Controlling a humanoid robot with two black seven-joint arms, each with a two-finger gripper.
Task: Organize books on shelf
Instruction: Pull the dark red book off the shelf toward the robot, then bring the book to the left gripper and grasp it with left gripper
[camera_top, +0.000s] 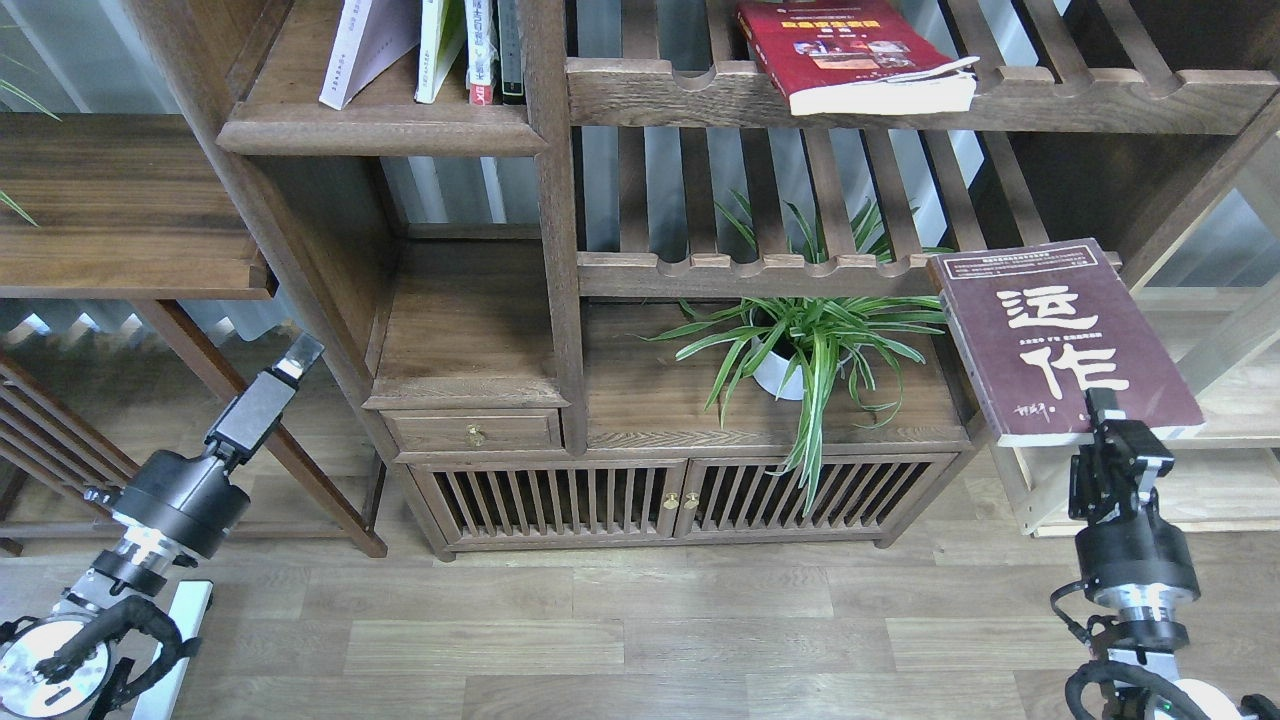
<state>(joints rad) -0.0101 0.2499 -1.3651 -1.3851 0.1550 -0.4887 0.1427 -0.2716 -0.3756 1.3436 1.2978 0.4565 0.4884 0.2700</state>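
Observation:
My right gripper (1100, 408) is shut on the near edge of the large maroon-brown book (1060, 335) with cream Chinese characters, holding it face up in the air at the right of the bookcase. The red book (850, 50) with a yellow band lies flat on the upper slatted rack. The pale lavender-white book (362, 45) leans among a few other upright books on the solid dark-brown shelf (380, 130) at upper left. My left gripper (300, 352) is low on the left, apart from everything; its fingers look closed and hold nothing.
A potted spider plant (800, 350) stands on the cabinet top under the slatted racks (800, 270). A dark side table (120, 210) is at left. A pale light-wood frame (1220, 460) stands behind the held book at right. Wood floor lies below.

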